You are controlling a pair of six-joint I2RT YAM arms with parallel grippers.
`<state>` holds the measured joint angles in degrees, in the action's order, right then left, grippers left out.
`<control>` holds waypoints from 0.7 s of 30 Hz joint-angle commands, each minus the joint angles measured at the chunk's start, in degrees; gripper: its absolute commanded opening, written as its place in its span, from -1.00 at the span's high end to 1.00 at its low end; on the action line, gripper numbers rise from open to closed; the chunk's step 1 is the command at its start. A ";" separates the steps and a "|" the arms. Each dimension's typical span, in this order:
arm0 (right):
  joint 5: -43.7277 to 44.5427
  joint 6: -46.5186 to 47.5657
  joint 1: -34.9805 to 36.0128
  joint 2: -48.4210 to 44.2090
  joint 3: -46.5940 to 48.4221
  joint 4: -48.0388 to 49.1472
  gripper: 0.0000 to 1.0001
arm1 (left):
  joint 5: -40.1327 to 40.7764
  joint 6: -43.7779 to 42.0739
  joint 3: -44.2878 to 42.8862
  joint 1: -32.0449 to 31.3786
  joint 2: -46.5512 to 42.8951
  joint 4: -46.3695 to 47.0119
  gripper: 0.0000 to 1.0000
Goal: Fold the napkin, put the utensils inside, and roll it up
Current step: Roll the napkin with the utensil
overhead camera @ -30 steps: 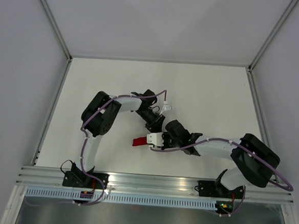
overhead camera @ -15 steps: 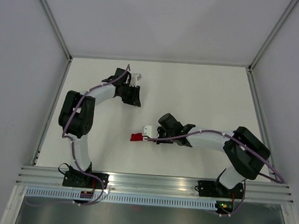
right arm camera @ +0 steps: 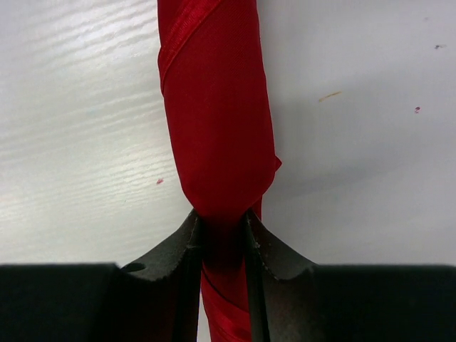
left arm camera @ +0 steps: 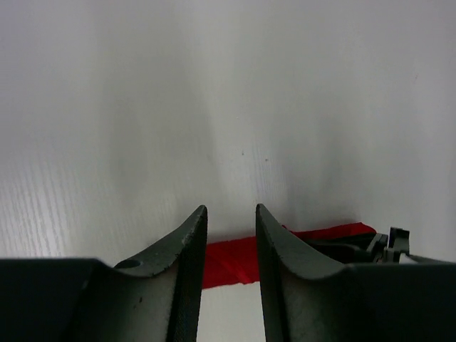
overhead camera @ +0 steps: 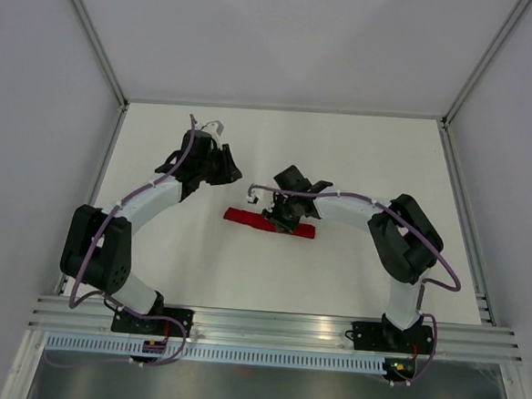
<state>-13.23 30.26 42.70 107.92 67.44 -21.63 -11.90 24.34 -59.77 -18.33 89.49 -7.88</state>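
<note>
The deep-red napkin lies rolled into a narrow tube on the white table, near the middle. My right gripper is shut on the napkin roll, pinching it near its middle. My left gripper is up and to the left of the roll, apart from it, with a narrow gap between its fingers and nothing in them. In the left wrist view the roll's end shows behind the fingers. No utensils show; whether they are inside the roll cannot be told.
The white table is fenced by tall grey walls with metal rails at the back and sides. An aluminium rail runs along the near edge by the arm bases.
The right gripper has moved the napkin a little toward the far side and left and turned it; more of the roll now shows flat on the table. The left arm has swung away to the upper left.
</note>
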 commanded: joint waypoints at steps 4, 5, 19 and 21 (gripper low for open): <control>-7.67 -11.18 -5.86 11.69 2.78 -12.04 0.74 | 6.97 11.68 8.96 0.05 -6.87 9.53 0.23; -8.21 -12.93 -6.31 12.31 3.48 -11.86 0.74 | 6.89 12.31 9.92 -0.13 -7.40 10.42 0.24; -10.93 -22.96 -8.24 18.12 8.15 -9.66 0.76 | 17.34 20.04 17.84 -12.34 -2.22 20.89 0.18; -11.11 -23.58 -8.33 18.12 8.32 -9.23 0.76 | 19.19 21.62 18.89 -13.40 -2.22 21.24 0.18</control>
<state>-31.09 8.49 33.89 118.63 79.59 -25.67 2.22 40.73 -42.11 -30.41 86.72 9.17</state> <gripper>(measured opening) 0.304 0.405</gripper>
